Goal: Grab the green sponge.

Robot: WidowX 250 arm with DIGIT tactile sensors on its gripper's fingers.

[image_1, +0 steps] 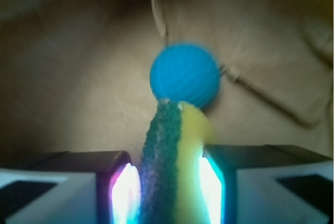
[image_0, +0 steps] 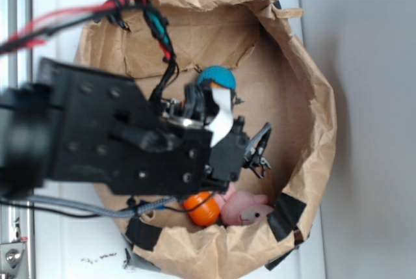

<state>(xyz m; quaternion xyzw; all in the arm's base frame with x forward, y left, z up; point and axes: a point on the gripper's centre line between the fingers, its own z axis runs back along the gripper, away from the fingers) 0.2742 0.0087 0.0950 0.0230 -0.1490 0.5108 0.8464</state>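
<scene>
Green sponge (image_1: 172,166): soft, light, compressible foam; standing on edge, bottom centre.
Fingers (image_1: 125,192): clamped on sponge's broad faces.

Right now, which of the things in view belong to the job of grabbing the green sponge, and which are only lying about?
Belong to the job:
- green sponge, standing on edge between the fingers
- gripper, shut on it

Only lying about:
- teal-blue ball, just beyond the sponge
- orange ball
- pink pig toy
- brown paper bag holding them all

Exterior bright, arm (image_0: 97,129) motion-blurred. Wrist dim, soft-focused; glare on tool (image_1: 169,187) pads; ball (image_1: 184,74) blurred.
</scene>
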